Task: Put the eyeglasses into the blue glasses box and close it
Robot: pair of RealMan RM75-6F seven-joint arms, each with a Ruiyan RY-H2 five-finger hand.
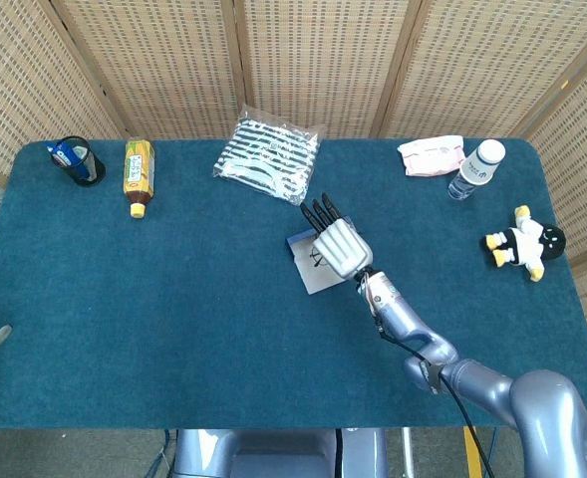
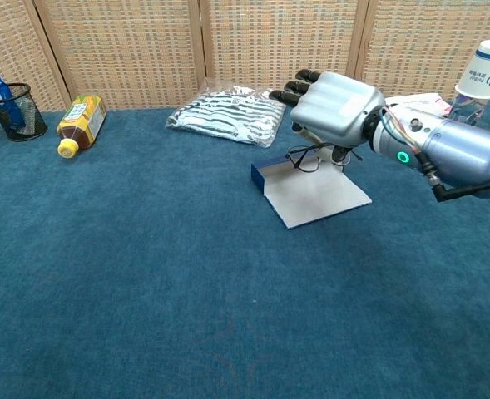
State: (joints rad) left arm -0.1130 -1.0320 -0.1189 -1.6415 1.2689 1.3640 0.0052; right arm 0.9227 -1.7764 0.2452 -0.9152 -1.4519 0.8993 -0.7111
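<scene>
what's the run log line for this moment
phase: carry to box | right hand: holds eyeglasses above open blue glasses box | left hand: partly in view | glasses in box: not yet | lid: open

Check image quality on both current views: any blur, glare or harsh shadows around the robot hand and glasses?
Head view: even, diffuse light, no glare; right robot hand sharp, but the eyeglasses are tiny and mostly hidden under it. Chest view: robot hand crisp, mild sheen on its shell; eyeglasses clearly resolved over the blue glasses box; only soft shadows on the cloth.
</scene>
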